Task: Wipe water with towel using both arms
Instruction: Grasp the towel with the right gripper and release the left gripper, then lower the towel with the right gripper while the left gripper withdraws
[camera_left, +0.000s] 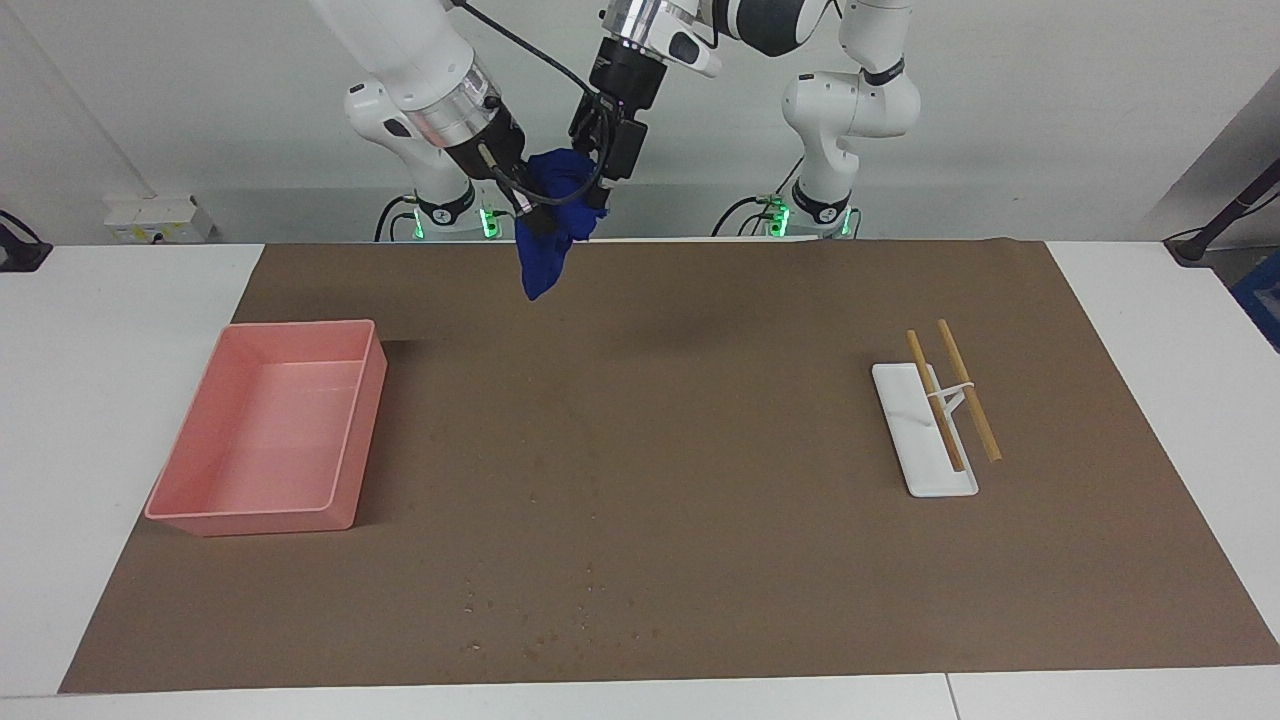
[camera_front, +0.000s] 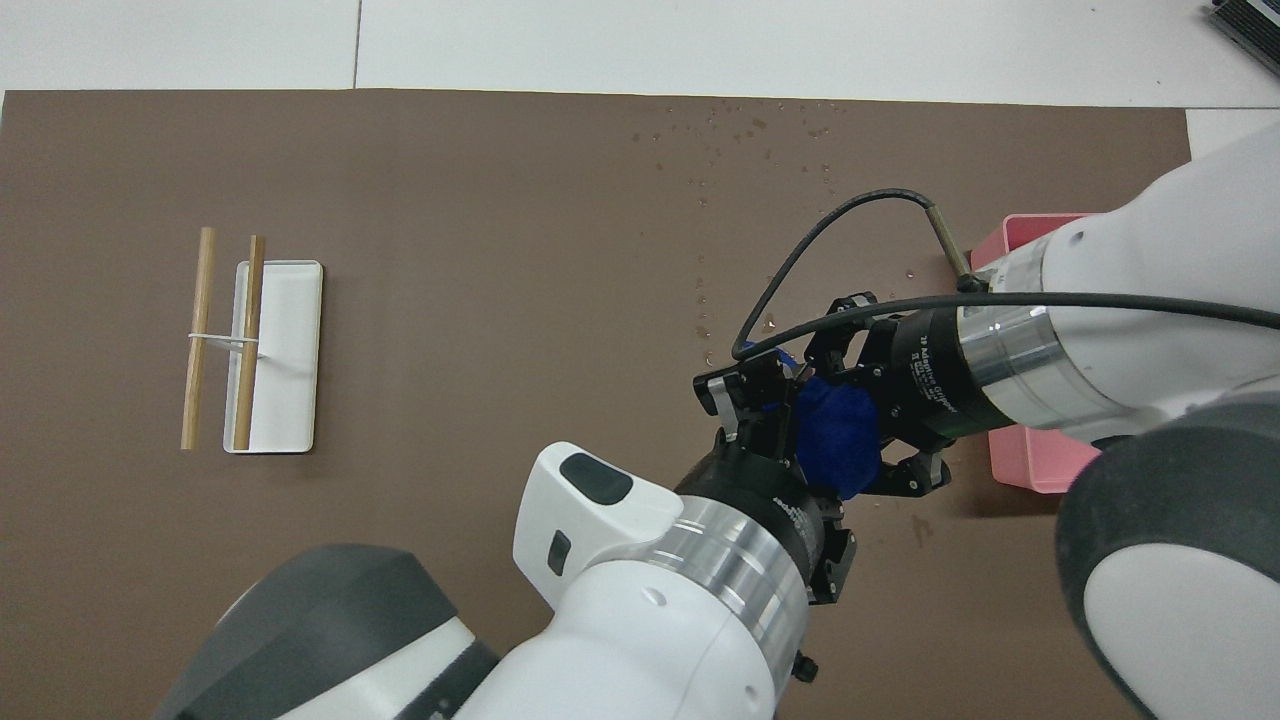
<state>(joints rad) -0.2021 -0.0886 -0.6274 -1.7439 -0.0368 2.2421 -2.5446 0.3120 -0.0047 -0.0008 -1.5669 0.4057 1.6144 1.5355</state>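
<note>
The royal-blue towel (camera_left: 552, 225) hangs bunched in the air between both grippers, over the mat's edge nearest the robots; it also shows in the overhead view (camera_front: 838, 432). My left gripper (camera_left: 600, 200) reaches across from above and is open at the towel's upper part; in the overhead view it (camera_front: 745, 392) meets the towel. My right gripper (camera_left: 533, 212) is shut on the towel from the side, also seen from overhead (camera_front: 812, 398). Water droplets (camera_left: 560, 612) speckle the mat near its edge farthest from the robots, with a faint trail toward the middle (camera_front: 702, 300).
A pink tray (camera_left: 300, 326) stands on the brown mat toward the right arm's end. A white dish (camera_left: 925, 470) with two wooden sticks (camera_left: 968, 400) tied across it lies toward the left arm's end.
</note>
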